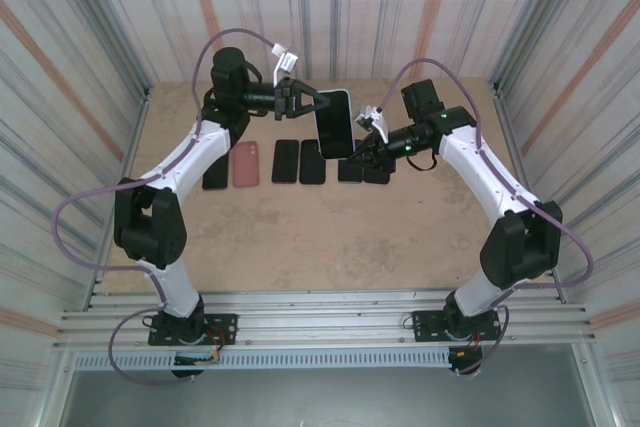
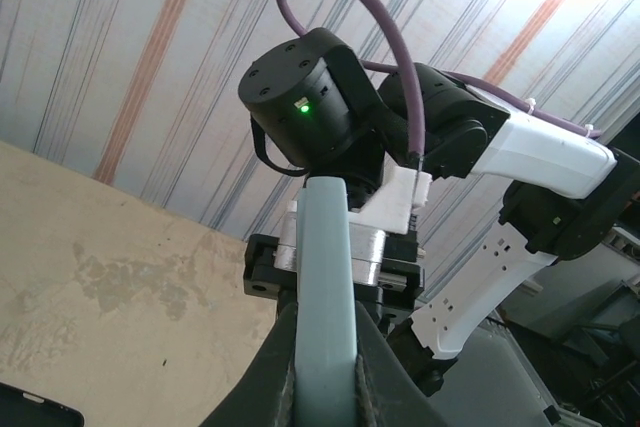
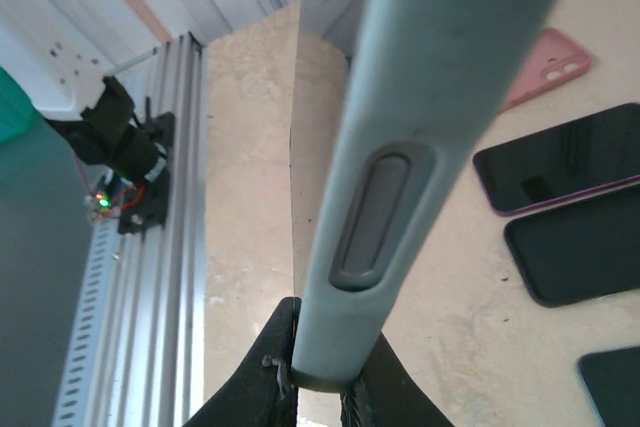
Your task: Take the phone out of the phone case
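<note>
The left hand (image 1: 303,100) and right hand (image 1: 366,139) each pinched the cased phone (image 1: 334,125) aloft; the next move likely called for prying its case (image 2: 326,287) back.

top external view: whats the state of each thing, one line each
cased phone, lifted off the table, screen dark, case still around it
left end effector, shut on the cased phone's edge
right end effector, shut on its opposite edge
pink case, flat on the table, back up
dark phones, flat in a row, screens off
</note>
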